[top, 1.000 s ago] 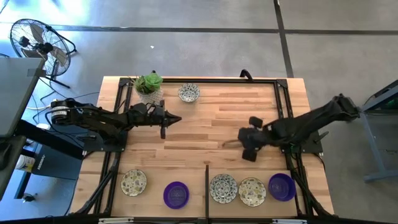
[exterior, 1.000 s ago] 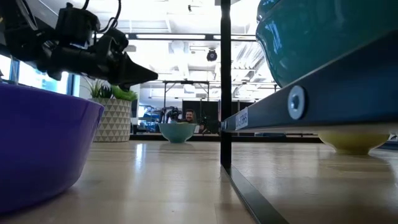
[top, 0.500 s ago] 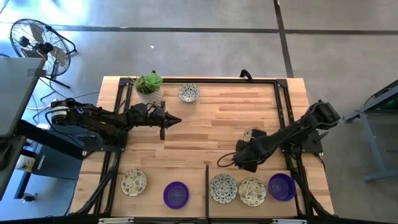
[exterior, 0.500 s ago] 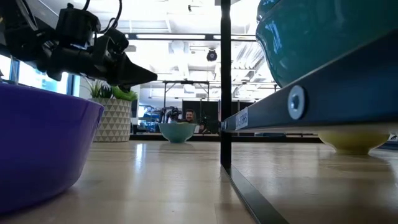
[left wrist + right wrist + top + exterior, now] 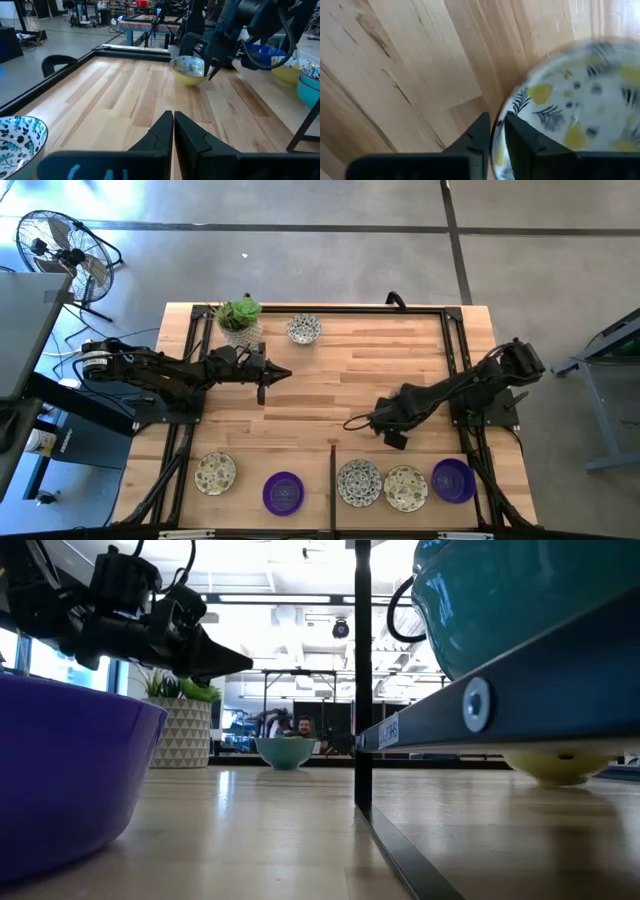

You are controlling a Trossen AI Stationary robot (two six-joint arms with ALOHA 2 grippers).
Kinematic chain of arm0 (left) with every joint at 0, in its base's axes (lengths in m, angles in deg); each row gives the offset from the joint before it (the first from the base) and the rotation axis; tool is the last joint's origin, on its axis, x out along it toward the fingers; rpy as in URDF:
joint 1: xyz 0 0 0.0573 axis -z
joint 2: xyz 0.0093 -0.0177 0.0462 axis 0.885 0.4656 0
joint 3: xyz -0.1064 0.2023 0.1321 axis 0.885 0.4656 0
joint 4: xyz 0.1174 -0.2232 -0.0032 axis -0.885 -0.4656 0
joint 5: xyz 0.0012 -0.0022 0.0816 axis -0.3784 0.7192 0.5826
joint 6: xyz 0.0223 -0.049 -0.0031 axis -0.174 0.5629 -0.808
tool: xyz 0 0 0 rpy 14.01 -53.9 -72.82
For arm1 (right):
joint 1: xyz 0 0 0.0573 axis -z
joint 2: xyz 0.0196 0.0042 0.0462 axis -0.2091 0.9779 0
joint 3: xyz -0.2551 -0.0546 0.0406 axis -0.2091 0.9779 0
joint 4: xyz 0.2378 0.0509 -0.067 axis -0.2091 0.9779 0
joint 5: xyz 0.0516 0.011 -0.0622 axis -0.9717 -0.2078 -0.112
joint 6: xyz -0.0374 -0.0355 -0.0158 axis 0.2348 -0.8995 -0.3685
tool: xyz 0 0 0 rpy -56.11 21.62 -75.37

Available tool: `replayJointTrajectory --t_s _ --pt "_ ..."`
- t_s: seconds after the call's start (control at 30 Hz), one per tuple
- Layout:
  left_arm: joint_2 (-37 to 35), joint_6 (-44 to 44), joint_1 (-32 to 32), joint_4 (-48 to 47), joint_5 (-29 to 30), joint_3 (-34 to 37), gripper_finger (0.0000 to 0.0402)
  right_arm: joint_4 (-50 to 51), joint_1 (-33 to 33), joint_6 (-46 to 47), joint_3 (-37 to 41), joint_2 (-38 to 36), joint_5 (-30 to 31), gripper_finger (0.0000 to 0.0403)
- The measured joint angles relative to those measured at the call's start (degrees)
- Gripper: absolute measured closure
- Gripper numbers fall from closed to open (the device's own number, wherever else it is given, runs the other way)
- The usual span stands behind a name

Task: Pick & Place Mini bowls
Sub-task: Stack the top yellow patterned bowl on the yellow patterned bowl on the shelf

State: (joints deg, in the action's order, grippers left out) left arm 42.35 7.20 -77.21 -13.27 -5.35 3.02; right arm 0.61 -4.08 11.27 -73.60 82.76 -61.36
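Observation:
My right gripper (image 5: 493,131) is shut on a cream mini bowl (image 5: 575,105) with yellow and dark speckles, at the table's middle right. My right arm (image 5: 440,392) hides this bowl in the high view. The left wrist view shows it (image 5: 189,69), yellow outside, under my right gripper (image 5: 212,70). My left gripper (image 5: 264,377) is shut and empty, hovering at the table's left (image 5: 173,131). Another patterned bowl (image 5: 303,330) rests on its base at the far edge. My right gripper pinches the bowl's rim (image 5: 499,124), one finger (image 5: 517,134) inside the bowl and one (image 5: 480,134) outside. The fingers come down from above on the rim's near side (image 5: 207,74). Whether the bowl's base is on the table, I cannot tell.
A row of bowls rests along the near edge: speckled (image 5: 215,473), purple (image 5: 283,492), speckled (image 5: 359,482), speckled (image 5: 405,487), purple (image 5: 453,479). A potted plant (image 5: 238,315) stands at the far left. A dark upright bar (image 5: 362,680) stands at the near middle.
My right gripper has dropped and reached toward the table's near edge, over the speckled bowl that showed half a second ago. In the low view that bowl has shifted a little toward the table's left. My left arm has kept still.

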Motion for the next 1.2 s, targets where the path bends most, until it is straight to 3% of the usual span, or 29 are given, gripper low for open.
replayJointTrajectory --t_s 0.17,0.57,0.8,1.0,1.2 --pt "0.00 0.00 0.00 -0.01 0.09 0.00 0.0390 -0.53 0.14 -2.35 -0.75 -0.24 -0.55 0.0393" --pt "0.00 -0.42 0.00 -0.03 0.13 -0.02 0.0390 -4.49 -1.19 -3.97 -4.13 -0.33 -11.57 0.0378" --pt "0.00 -0.42 0.00 -0.07 0.15 -0.02 0.0390 -7.18 -2.53 -1.80 -4.47 -0.17 -15.86 0.0298" --pt "0.00 -0.42 0.00 -0.07 0.17 -0.04 0.0390 -2.22 -1.35 -2.55 -9.25 -2.67 -16.09 0.0227" --pt "0.02 -0.42 0.00 -0.06 0.11 -0.04 0.0390 3.56 5.04 -6.17 -7.95 -12.07 -10.32 0.0216"
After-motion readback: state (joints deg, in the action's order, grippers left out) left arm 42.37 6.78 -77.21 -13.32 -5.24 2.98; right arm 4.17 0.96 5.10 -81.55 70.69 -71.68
